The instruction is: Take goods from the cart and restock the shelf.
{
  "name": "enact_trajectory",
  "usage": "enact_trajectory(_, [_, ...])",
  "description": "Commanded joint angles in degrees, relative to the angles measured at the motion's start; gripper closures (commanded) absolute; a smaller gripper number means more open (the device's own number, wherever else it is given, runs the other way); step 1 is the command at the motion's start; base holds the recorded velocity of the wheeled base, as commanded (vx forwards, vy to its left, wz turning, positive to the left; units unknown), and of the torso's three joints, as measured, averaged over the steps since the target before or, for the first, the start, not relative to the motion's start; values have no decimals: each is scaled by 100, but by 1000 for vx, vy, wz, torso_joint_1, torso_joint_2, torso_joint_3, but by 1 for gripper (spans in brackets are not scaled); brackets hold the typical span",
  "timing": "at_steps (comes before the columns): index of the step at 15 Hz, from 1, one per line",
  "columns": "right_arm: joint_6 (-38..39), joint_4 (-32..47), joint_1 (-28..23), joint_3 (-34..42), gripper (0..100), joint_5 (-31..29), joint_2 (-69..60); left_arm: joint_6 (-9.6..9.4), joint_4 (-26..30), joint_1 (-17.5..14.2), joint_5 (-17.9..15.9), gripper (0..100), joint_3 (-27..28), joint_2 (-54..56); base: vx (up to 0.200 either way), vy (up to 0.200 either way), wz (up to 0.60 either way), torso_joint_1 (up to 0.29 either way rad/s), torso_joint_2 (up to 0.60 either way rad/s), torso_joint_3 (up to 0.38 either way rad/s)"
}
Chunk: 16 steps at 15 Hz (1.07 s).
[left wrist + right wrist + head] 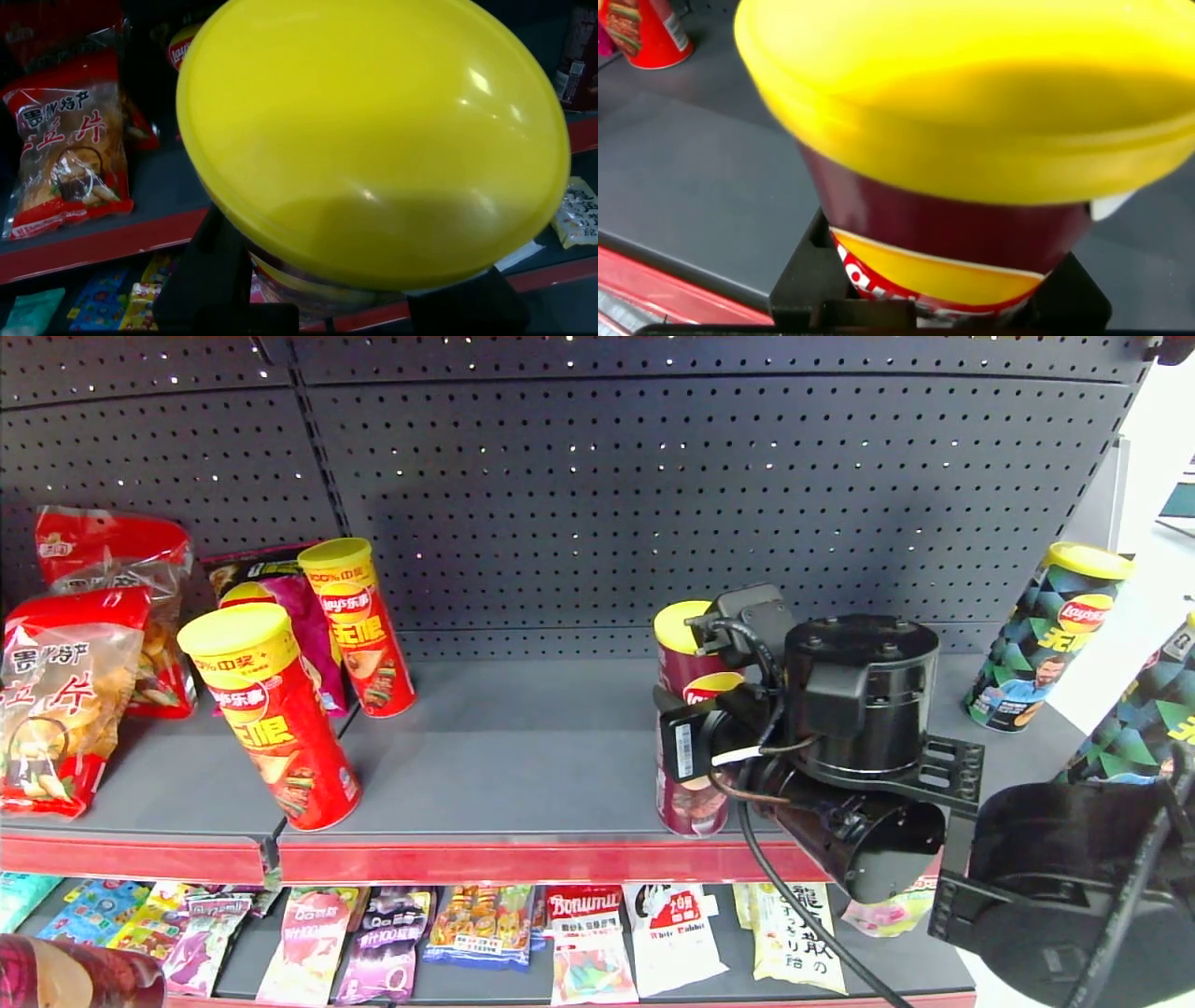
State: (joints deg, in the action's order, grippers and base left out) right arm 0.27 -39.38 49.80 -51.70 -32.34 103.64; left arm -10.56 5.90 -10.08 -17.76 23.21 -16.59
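Observation:
A dark red chips can [689, 683] with a yellow lid stands upright near the shelf's [523, 756] front edge, its base at the shelf surface. My right gripper [938, 301] is shut on this can [952, 233], its black fingers [805, 280] on either side of the body. My left gripper [346, 303] is shut on another yellow-lidded can [374, 131], held low in front of the shelf's left part. That can's dark red body [65, 978] shows at the bottom left of the head view.
Two red chips cans [275, 719] [359, 625] and snack bags [61, 700] stand on the shelf's left. Green-patterned cans [1050, 635] [1139, 728] stand at the right end. Open shelf room lies between the red cans and the held can. Candy packets [485, 933] lie on the lower shelf.

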Motion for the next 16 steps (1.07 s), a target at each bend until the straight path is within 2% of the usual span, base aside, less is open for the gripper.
enact_trajectory(1, [8, 0, 47, 28, 100, 9, 7, 1, -1, -3, 1, 100, -1, -2, 0, 0, 0, 0, 0, 0])
enact_trajectory(10, [8, 0, -225, 72, 100, -114, -2, 1, -1, -3, -8, 100, -1, -11, 0, 0, 0, 0, 0, 0])
enact_trajectory(16, [8, 9, -216, 99, 100, -123, -11, 1, -1, -3, -8, 100, 8, -2, 0, 0, 0, 0, 0, 0])
